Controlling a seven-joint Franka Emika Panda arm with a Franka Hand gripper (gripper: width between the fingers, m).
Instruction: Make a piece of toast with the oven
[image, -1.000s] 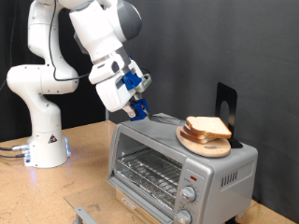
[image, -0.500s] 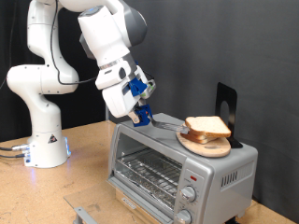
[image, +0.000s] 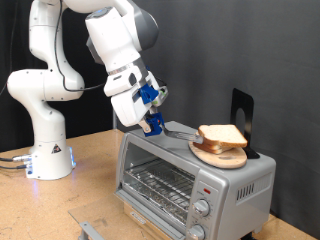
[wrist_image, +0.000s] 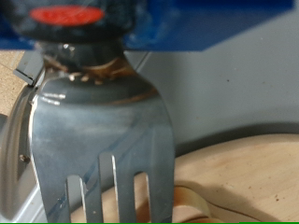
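Note:
The silver toaster oven (image: 160, 160) stands on the table with its glass door open and the wire rack inside. On its top lies a round wooden board (image: 212, 153) with slices of pale toast (image: 222, 135) stacked on it. My gripper (image: 152, 122) hovers over the oven top's left end in the exterior view, shut on the handle of a slotted metal spatula (image: 178, 129). The spatula's tip points at the board's near edge. In the wrist view the spatula (wrist_image: 103, 131) fills the picture, its slotted end over the board (wrist_image: 248, 177).
Two round knobs (image: 205, 209) and a red light (image: 203, 188) sit on the oven's front right. A black stand (image: 241, 110) rises behind the board. The robot base (image: 45, 150) stands at the exterior view's left. A grey object (image: 90, 230) lies at the bottom edge.
Over the last second the gripper moved right and slightly down with the spatula, bringing the tip closer to the board. It has moved only slowly for the last half second.

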